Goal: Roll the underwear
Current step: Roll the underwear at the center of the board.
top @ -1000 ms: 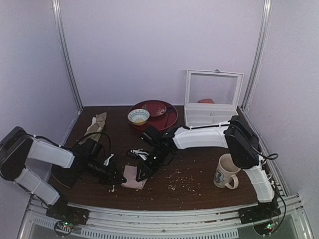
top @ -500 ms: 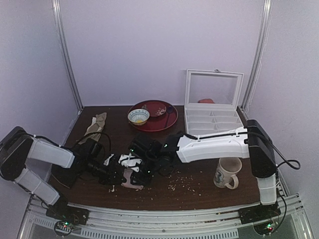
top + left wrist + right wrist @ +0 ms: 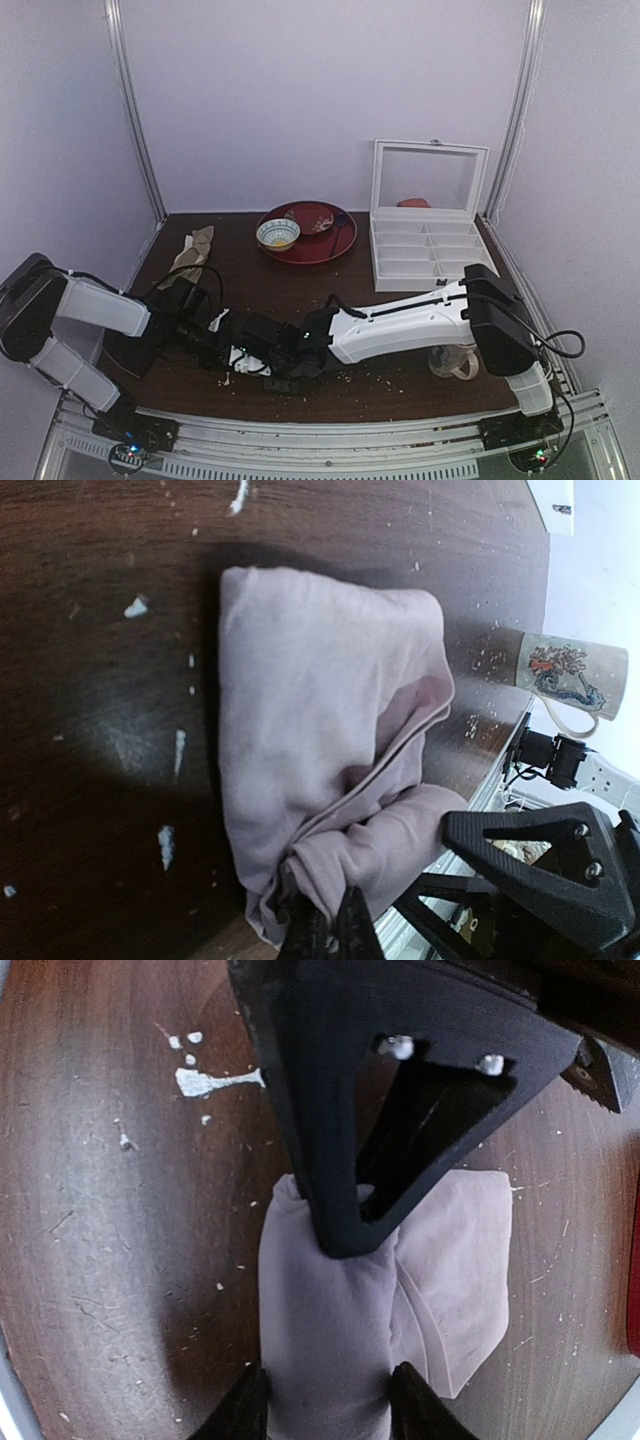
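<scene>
Right gripper stood partly open, one finger on each side of the underwear; whether the fingers pressed the cloth could not be told. Over the last second the right arm had dropped from an elbow-high pose to a low reach across the table. The gripper had travelled from the right side of the garment to a position over it, so the top view showed almost none of the cloth. Its jaws had widened during that travel.

Left gripper had not moved: it remained closed, pinching one end of the bundle. The underwear lay on the front-left part of the table, between the two grippers. It formed a folded pad with a hem line visible and one end bunched at the left fingertips; it was not a tight roll.

Judgement: the left pinch served as an anchor and the right jaws were placed to take a new hold, so rolling was under way but incomplete. The mug stood well apart. White crumbs lay near the cloth.
</scene>
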Available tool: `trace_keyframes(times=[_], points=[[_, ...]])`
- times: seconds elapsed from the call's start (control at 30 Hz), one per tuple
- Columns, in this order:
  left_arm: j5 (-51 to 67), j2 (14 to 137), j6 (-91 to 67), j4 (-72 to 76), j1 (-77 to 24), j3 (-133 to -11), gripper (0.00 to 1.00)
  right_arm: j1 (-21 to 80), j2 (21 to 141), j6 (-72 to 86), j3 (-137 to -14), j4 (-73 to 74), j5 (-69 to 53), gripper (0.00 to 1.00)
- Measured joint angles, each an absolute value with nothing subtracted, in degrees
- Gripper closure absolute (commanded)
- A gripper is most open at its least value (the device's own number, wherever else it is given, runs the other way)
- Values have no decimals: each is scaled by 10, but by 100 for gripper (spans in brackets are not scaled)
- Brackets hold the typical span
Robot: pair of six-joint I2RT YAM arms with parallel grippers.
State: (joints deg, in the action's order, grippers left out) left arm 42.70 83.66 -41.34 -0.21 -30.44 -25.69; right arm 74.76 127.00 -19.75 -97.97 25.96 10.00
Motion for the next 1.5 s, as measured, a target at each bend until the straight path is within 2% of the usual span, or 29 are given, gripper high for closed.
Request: trace_keyframes(times=[0.53, 0.73, 0.83, 0.93, 1.1, 1.27, 1.5], points=[[427, 837, -413, -3, -304, -257, 100, 756, 1286, -206, -999, 273, 152, 61], [426, 837, -415, -3, -303, -257, 100, 757, 1291, -208, -999, 271, 151, 70], [427, 837, -417, -1, -305, -257, 100, 758, 1302, -209, -999, 268, 149, 80], [427, 837, -418, -1, -305, -257, 100, 760, 1304, -207, -999, 267, 149, 85], [427, 837, -420, -1, -305, -257, 100, 760, 1304, -205, -999, 265, 149, 100], [427, 837, -425, -1, -305, -257, 100, 759, 1304, -205, -999, 265, 146, 100], [427, 833, -432, -3, -300, -257, 76, 744, 1300, -185, -999, 265, 104, 100]])
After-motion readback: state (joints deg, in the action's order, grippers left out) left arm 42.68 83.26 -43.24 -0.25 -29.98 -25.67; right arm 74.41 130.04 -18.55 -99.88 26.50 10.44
